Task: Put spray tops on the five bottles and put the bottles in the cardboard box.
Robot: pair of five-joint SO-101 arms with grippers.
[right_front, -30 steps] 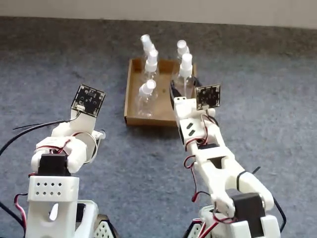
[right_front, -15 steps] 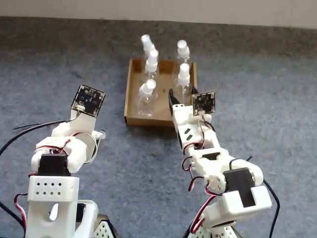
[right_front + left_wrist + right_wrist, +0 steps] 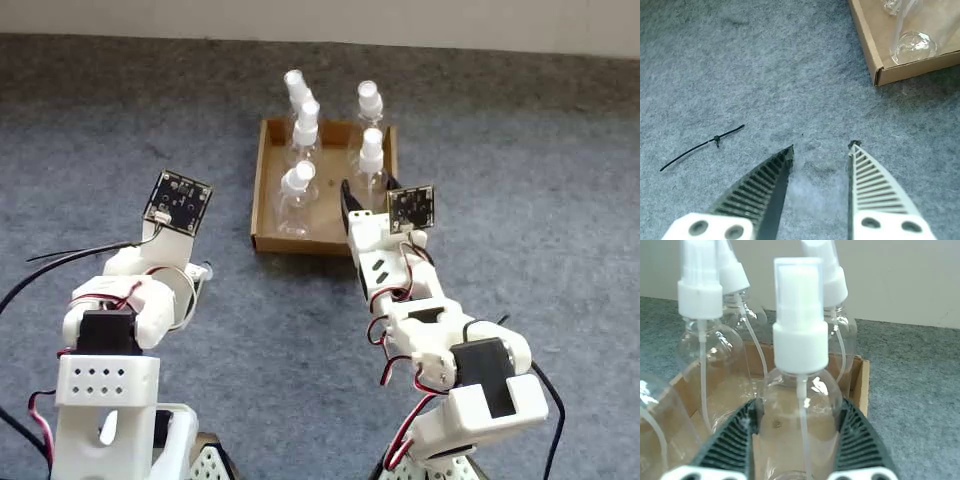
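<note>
Right side of the brown cardboard box [image 3: 258,190]: right gripper [image 3: 799,407] fingers clasp a clear white-topped spray bottle [image 3: 800,355]; left gripper [image 3: 822,146] fingers released.

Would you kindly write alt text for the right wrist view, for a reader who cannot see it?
The right gripper clasps an upright clear bottle with a white spray top, one black finger on each side. Other bottles with spray tops stand behind it at the cardboard box, which sits on grey carpet.

five bottles [image 3: 372,152], one cardboard box [image 3: 262,190], two arms [image 3: 425,325]
</note>
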